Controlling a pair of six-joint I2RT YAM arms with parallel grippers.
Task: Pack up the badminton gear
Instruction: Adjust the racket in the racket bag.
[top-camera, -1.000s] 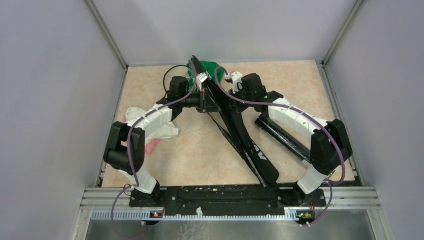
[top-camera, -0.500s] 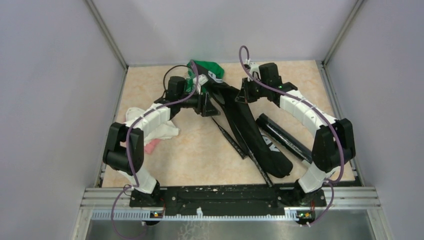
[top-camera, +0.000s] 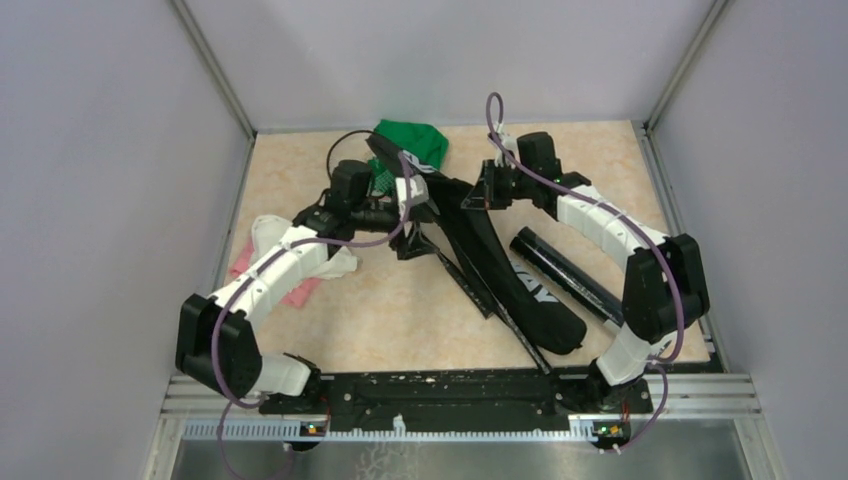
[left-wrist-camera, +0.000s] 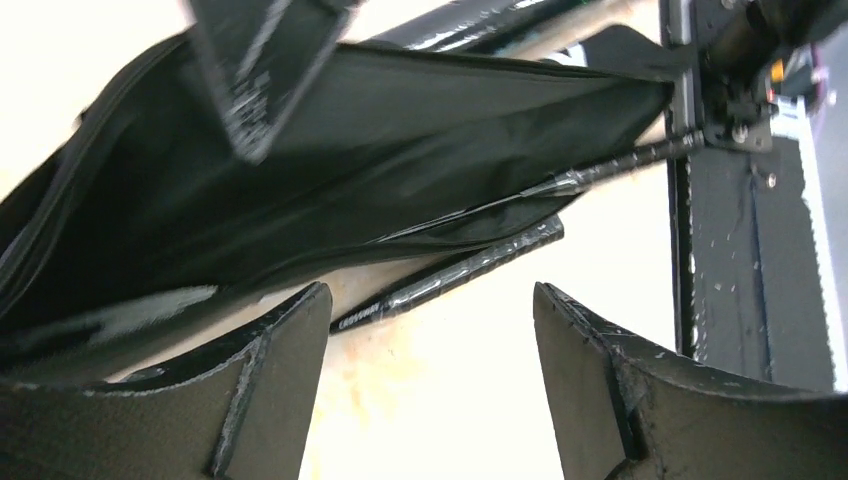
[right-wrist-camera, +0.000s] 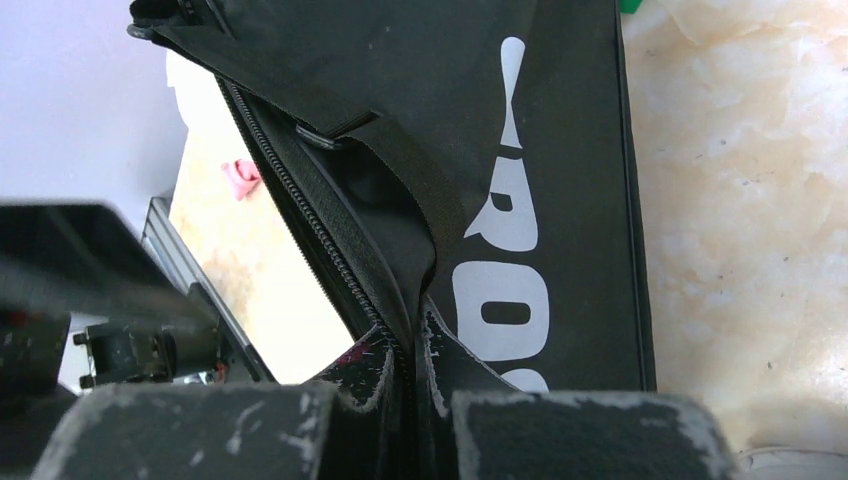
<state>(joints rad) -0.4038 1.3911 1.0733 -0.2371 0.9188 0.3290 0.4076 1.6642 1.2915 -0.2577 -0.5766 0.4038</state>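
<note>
My left hand (left-wrist-camera: 430, 300): spread, empty.
My right hand (right-wrist-camera: 408, 345): pinching the racket bag (top-camera: 520, 290) edge.
Left to do: tube (top-camera: 565, 275), right of centre, unpacked; rackets (top-camera: 470, 287) seemingly outside.

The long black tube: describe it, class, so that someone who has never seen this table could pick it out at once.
Look at the right half of the beige table. Beside the wide racket bag, on the side nearer the right arm, lies the long black tube, slanting toward the near right corner. Unlike the flat, soft bag, it is a straight, round, glossy cylinder.
</note>
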